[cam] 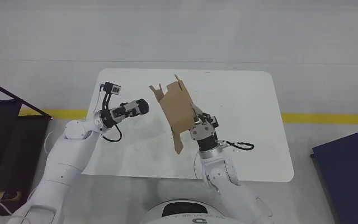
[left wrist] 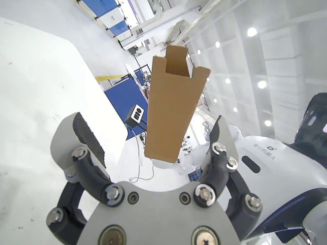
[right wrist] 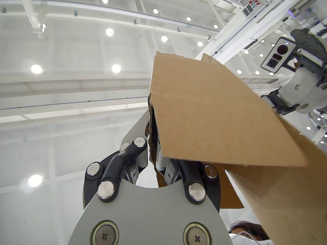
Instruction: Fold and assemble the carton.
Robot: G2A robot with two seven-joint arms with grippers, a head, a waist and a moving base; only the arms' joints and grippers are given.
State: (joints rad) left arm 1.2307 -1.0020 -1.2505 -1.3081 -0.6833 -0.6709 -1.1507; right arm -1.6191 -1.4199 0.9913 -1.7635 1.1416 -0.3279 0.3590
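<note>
The right arm stands on the robot's side of the carton [cam: 175, 112], its wrist turned upward. The right end effector [cam: 196, 120] is clamped on one long edge of the carton, about halfway along it, on the side facing away from the left arm. In the right wrist view its fingers [right wrist: 136, 133] are pressed together on the raw cardboard edge, and a brown panel spreads out above them.

The left arm is bent at the elbow, with its forearm aimed at the carton's broad face. The left end effector [cam: 142, 106] is near that face but apart from it. Its fingers [left wrist: 88, 138] are spread wide, and the carton shows farther off in the gap between them.

The carton is held tilted above the bench [cam: 246, 112] and does not touch it. It is a brown cardboard sleeve, partly opened out of flat. The end farthest from the robot is open, with flaps standing out around it, and the left wrist view shows bare cardboard wall inside that opening. The end nearest the robot hangs just beside the right wrist.

There are two arms, one carton and one bench.
</note>
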